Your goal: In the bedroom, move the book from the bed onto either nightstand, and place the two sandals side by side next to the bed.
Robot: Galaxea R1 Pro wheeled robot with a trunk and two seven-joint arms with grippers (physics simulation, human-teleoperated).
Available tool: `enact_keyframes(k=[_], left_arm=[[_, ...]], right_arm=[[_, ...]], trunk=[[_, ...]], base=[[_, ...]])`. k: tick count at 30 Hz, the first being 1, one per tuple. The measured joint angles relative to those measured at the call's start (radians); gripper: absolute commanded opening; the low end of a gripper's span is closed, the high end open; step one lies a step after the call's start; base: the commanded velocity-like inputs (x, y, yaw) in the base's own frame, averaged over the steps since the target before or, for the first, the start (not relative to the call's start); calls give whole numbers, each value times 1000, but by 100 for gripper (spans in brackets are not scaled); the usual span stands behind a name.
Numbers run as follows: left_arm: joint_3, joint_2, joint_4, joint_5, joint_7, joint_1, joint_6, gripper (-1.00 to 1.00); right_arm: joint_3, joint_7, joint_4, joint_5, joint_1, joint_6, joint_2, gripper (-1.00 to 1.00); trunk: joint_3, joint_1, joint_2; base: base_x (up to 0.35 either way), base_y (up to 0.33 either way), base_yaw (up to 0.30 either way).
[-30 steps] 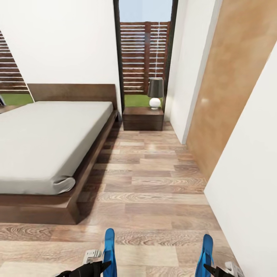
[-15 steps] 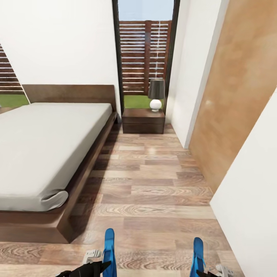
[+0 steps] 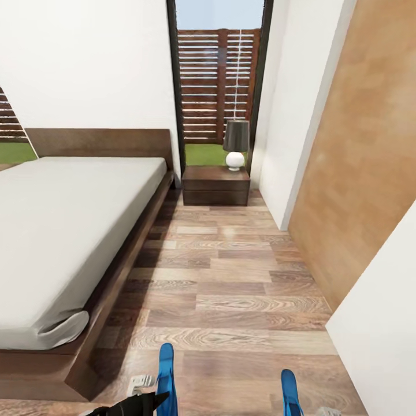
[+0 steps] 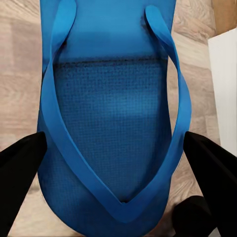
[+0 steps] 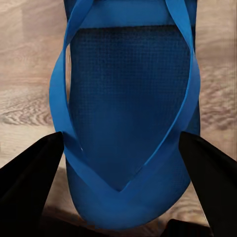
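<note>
Home bedroom, low platform bed [image 3: 63,231], nightstand [image 3: 215,186] with lamp [image 3: 236,143], wood-plank floor [image 3: 231,289], white walls [image 3: 86,63]

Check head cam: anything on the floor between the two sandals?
Nothing: in the head view only bare wood-plank floor separates the left sandal from the right sandal.

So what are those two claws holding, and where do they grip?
Each holds a blue sandal by its strap end: left gripper, left sandal; right gripper, right sandal.
</note>
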Motion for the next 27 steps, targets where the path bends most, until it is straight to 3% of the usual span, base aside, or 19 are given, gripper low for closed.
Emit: enact_keyframes(k=[5,21,27], left_arm=[[0,0,0,0,0,0,0,-100],[0,-1,0,0,1,0,0,-100],[0,-1,0,0,1,0,0,-100]], right_arm=[[-2,-2,47,-4,0,-27,4,-100],[-2,-3,53,-4,0,-36,4,-100],[-2,-2,53,-4,0,-36,4,-100]], trunk=[[0,0,0],[0,0,0],[0,0,0]], base=[[333,0,0],[333,0,-77],[333,-18,-218]])
